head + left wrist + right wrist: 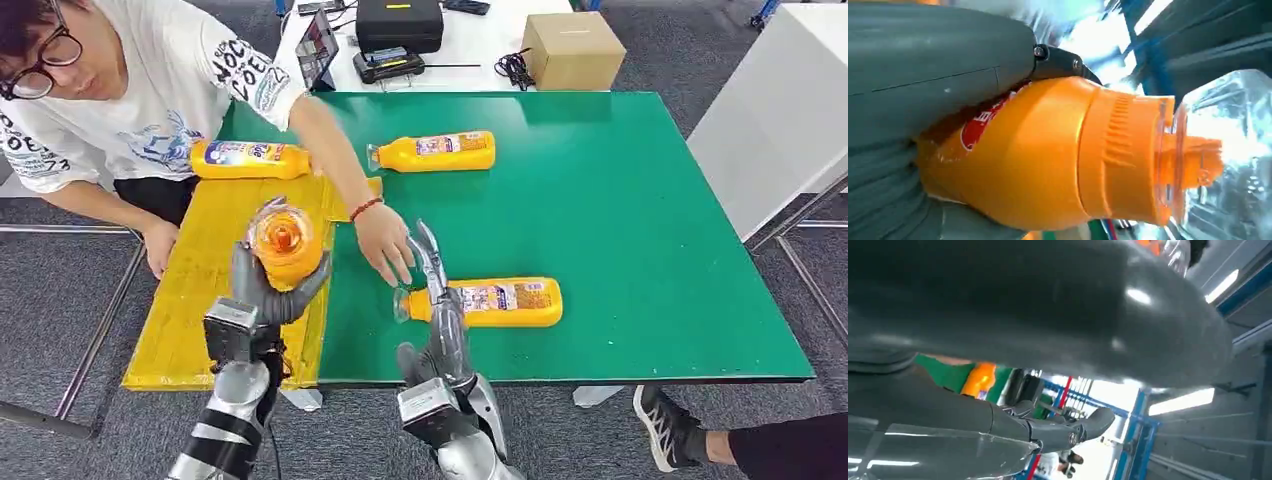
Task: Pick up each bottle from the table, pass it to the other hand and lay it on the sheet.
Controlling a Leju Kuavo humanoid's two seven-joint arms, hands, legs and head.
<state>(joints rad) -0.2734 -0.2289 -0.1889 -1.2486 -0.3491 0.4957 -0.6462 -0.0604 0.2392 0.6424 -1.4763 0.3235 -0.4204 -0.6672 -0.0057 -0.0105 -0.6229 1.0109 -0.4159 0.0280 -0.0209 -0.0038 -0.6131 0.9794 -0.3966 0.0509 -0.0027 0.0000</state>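
My left hand [262,290] grips an orange bottle [286,243] with a clear cap, raised above the yellow sheet [200,290], cap end toward the camera. Close up, that bottle [1058,160] lies in the grey palm [923,75]. My right hand [440,300] stands open with fingers straight, beside the neck of a second orange bottle [490,301] lying on the green table [640,200]. Its thick grey thumb [1048,315] and fingers [1063,430] are spread. A third bottle [436,152] lies farther back. A fourth bottle [248,159] lies at the sheet's far end.
A person in a white shirt [130,110] leans in from the far left, a hand [385,245] reaching down close to my right hand and the near bottle's cap. Behind the table are a cardboard box [573,48] and a black case [399,24].
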